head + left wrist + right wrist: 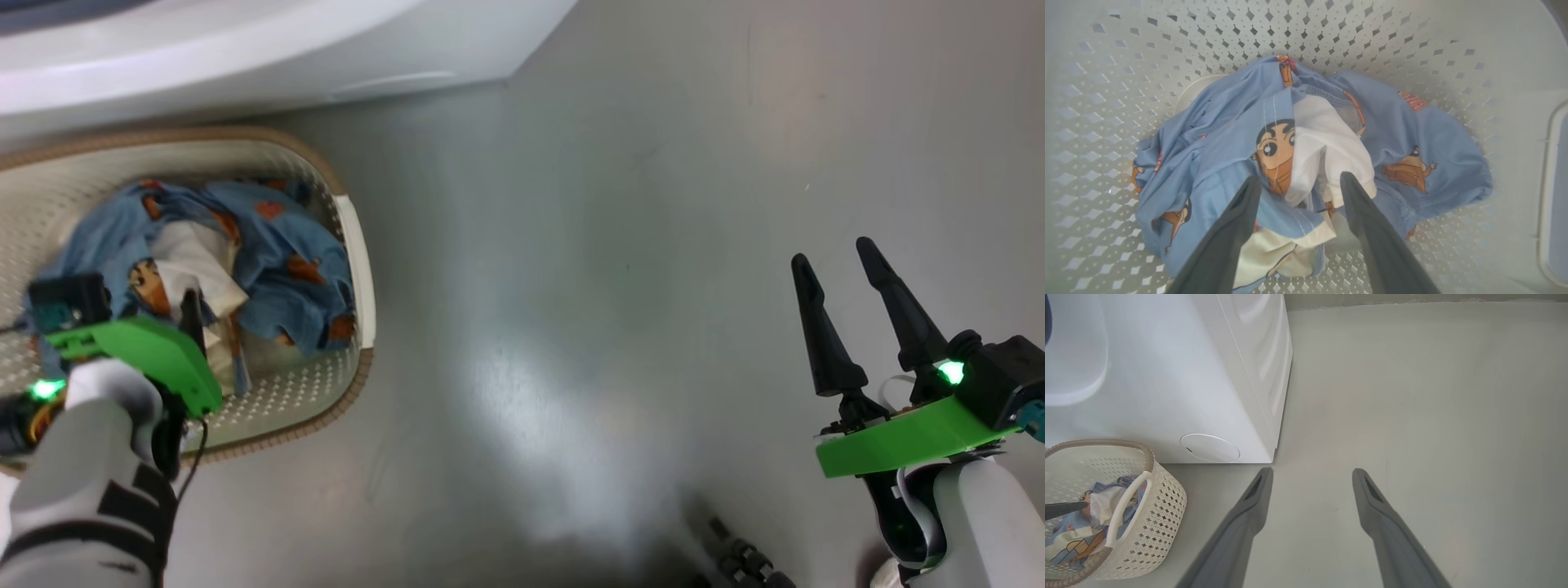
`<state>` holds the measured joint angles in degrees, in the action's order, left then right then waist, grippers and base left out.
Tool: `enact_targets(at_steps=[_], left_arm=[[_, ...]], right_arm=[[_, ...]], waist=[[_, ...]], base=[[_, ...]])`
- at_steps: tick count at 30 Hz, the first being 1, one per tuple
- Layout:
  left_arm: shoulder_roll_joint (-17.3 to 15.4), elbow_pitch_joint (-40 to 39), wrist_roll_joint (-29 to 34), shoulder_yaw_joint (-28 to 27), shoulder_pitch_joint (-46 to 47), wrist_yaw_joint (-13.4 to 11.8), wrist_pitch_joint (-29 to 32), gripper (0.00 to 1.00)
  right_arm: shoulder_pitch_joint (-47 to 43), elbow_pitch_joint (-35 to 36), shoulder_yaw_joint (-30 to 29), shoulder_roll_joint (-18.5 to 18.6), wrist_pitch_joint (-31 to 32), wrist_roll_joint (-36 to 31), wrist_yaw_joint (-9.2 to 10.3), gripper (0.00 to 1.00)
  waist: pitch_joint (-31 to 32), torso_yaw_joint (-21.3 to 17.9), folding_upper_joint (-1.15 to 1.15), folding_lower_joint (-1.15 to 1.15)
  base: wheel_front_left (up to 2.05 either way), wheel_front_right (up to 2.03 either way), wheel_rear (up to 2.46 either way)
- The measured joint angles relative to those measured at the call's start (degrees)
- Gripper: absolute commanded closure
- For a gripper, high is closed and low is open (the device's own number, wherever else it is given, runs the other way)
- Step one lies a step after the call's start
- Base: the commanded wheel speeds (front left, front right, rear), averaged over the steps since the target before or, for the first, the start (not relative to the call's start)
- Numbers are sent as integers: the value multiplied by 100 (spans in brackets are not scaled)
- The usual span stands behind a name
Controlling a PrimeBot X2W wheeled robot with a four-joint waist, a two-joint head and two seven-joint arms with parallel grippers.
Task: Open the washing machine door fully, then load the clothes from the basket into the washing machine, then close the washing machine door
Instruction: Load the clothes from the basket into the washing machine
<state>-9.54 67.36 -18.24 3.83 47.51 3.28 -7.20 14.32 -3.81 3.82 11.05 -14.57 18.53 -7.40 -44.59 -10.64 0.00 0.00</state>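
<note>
Now the left tool (1298, 179), spread wide, straddles crumpled light-blue cartoon-print clothes (1216, 134) mid-way inside the cream perforated basket (1167, 41), ready to pinch.

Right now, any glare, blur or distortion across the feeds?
Head view: broad glare on the floor. Left wrist view: left hand soft, clothes sharp, basket holes smear toward the edges. Right wrist view: washing machine front washed out.
</note>
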Motion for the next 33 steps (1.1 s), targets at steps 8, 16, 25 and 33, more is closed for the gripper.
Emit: enact_targets(at_steps=[8,16,25,33], left_arm=[[-116,268,42,107,502,-60,-94,0],[-265,385,238,264,883,-360,-188,0],[-254,506,285,397,1148,-514,-188,63],[-126,561,363,522,1173,-771,-437,100]], right_arm=[[148,126,-26,81,-1,35,0,0],[155,252,-27,100,-1,133,0,0],[175,379,-123,152,-14,287,0,0],[221,394,-255,165,-14,328,0,0]], waist=[[-452,-62,0,0],[-798,-122,0,0],[-1152,-169,0,0],[-1139,-109,0,0]], base=[[0,0,0],[0,0,0],[0,0,0],[0,0,0]])
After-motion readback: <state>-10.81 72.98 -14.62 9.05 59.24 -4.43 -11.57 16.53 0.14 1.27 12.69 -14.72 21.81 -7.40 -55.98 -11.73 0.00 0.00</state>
